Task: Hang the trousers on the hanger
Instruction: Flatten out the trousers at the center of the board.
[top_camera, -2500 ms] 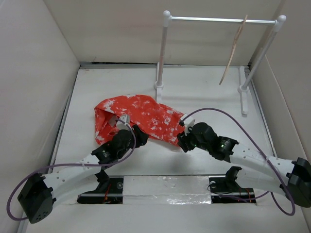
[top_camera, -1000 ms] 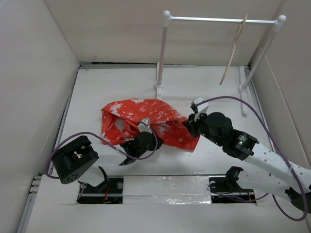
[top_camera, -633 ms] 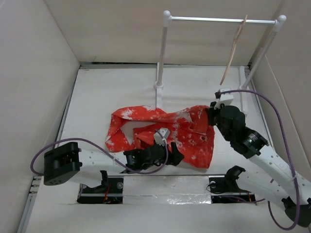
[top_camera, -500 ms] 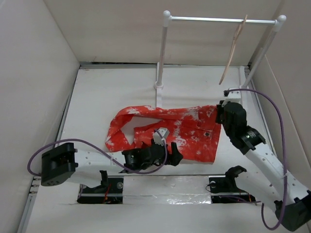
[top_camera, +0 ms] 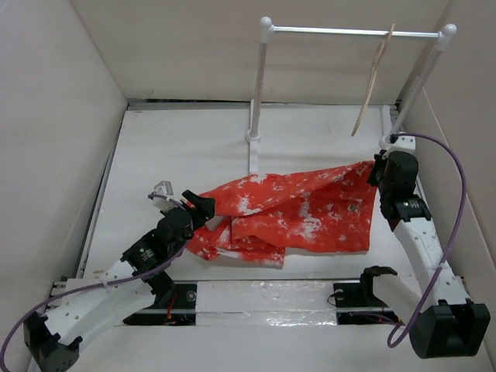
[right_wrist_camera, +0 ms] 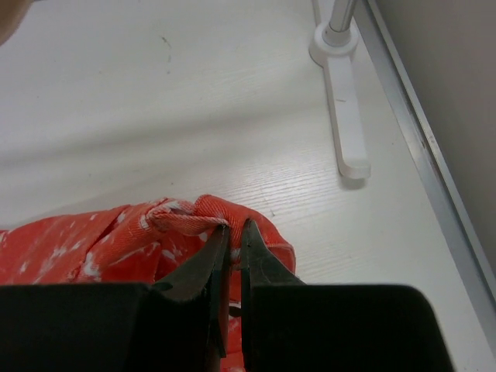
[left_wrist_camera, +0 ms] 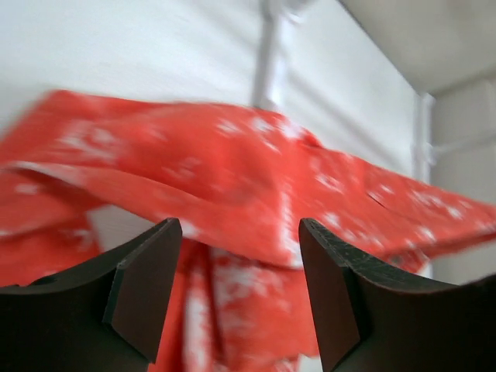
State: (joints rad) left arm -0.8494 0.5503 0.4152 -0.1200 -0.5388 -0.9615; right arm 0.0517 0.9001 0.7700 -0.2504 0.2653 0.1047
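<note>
The red-orange, white-blotched trousers (top_camera: 302,209) lie stretched across the table, their right end lifted. My right gripper (top_camera: 376,172) is shut on that raised edge; in the right wrist view the jaws (right_wrist_camera: 232,229) pinch a fold of the trousers (right_wrist_camera: 116,248). At the cloth's left end, my left gripper (top_camera: 198,204) is open. In the left wrist view its fingers (left_wrist_camera: 143,287) stand wide apart, with the trousers (left_wrist_camera: 232,170) just beyond them and nothing pinched. The pale wooden hanger (top_camera: 373,77) hangs from the rail, behind my right gripper.
The white rail (top_camera: 349,32) stands at the back on two posts. Its left foot (top_camera: 253,147) sits just behind the cloth, and the right foot (right_wrist_camera: 345,116) lies close to my right gripper. Box walls close in the left, right and back sides.
My right gripper has dragged the trousers rightward and back toward the right post, stretching them out. My left gripper has opened wider and drawn back to the left.
</note>
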